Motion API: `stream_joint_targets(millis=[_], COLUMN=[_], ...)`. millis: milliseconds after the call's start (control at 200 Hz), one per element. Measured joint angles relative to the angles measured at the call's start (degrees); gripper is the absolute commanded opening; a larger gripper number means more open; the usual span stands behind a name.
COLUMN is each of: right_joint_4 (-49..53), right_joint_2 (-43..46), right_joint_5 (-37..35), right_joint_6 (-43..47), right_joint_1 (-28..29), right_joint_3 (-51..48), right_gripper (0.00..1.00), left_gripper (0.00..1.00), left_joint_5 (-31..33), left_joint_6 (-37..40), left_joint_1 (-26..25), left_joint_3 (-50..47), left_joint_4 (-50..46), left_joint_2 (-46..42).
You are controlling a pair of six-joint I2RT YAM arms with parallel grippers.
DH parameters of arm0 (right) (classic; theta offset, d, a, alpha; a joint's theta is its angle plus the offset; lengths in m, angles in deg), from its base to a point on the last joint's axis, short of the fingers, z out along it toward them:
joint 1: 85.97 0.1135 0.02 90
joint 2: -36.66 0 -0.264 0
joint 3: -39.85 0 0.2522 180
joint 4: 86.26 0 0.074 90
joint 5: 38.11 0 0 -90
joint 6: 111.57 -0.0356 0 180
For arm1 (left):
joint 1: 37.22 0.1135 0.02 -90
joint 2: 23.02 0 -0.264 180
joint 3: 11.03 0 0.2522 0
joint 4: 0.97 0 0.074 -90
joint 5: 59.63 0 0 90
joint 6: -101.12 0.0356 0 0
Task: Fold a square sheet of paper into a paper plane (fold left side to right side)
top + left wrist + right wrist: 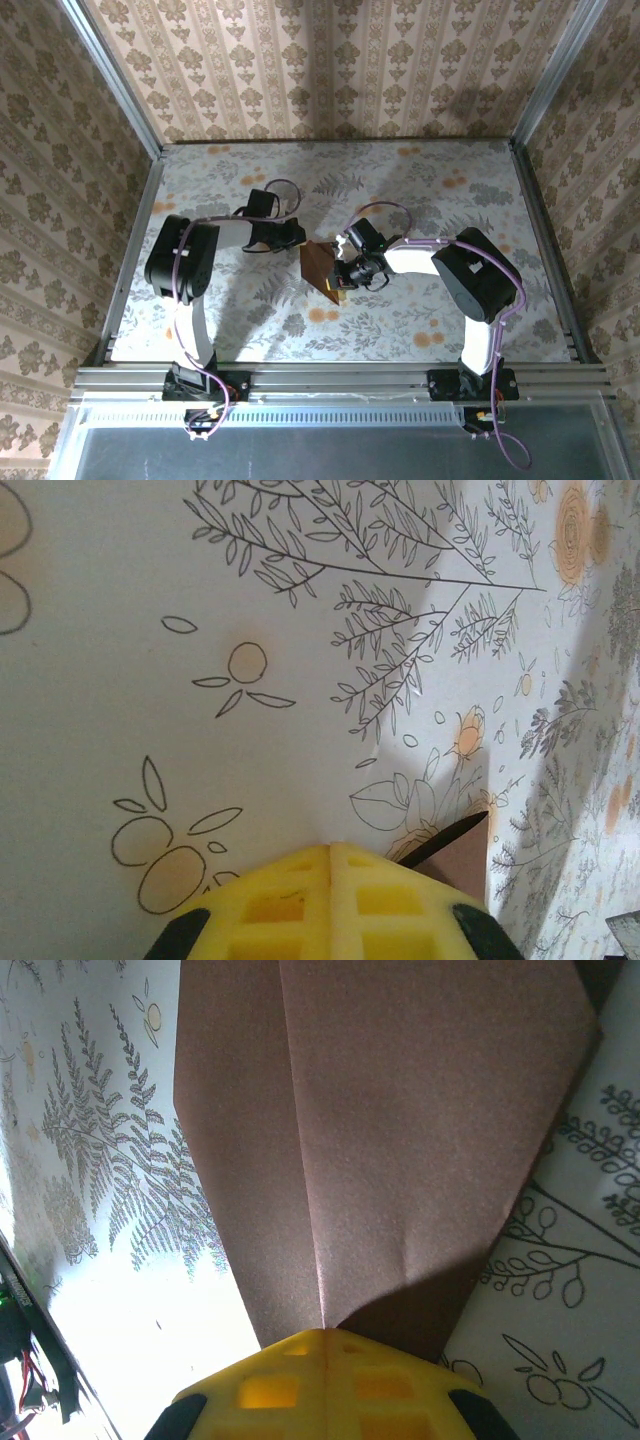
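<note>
The right hand was clamped on one corner of the folded paper at mid-bench, with a crease running away from its pads. The left hand sat just beside the paper, its pads pressed together and holding nothing.

arms black-white | cables purple | right tool pads yellow

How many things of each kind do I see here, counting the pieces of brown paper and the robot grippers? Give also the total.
Brown sheet of paper: 1
Grippers: 2 (left gripper, right gripper)
Total: 3
</note>
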Motion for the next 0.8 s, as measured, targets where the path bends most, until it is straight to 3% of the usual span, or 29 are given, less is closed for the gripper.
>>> stream_joint_targets(millis=[305, 510, 640, 800], right_joint_4=[-0.2, -0.9, -1.4, -1.5], right_joint_2=[0.1, 0.5, 0.6, 0.6], right_joint_5=[0.0, 0.0, 0.0, 0.1], right_joint_6=[0.0, 0.0, 0.0, 0.0], right_joint_1=[0.0, 0.1, 0.1, 0.1], right_joint_3=[-0.1, -0.5, -0.7, -0.7], right_gripper=[0.00, 0.00, 0.00, 0.00], left_gripper=[0.00, 0.00, 0.00, 0.00], left_joint_5=[2.7, 2.7, 0.2, -3.5], left_joint_6=[2.1, 2.2, 1.3, -0.3], left_joint_1=[1.6, 1.2, -1.9, -8.5], left_joint_3=[1.2, -4.7, -8.2, -8.6], left_joint_4=[-1.8, -0.9, 2.1, 4.1], left_joint_2=[-0.7, -11.1, -15.6, -13.7])
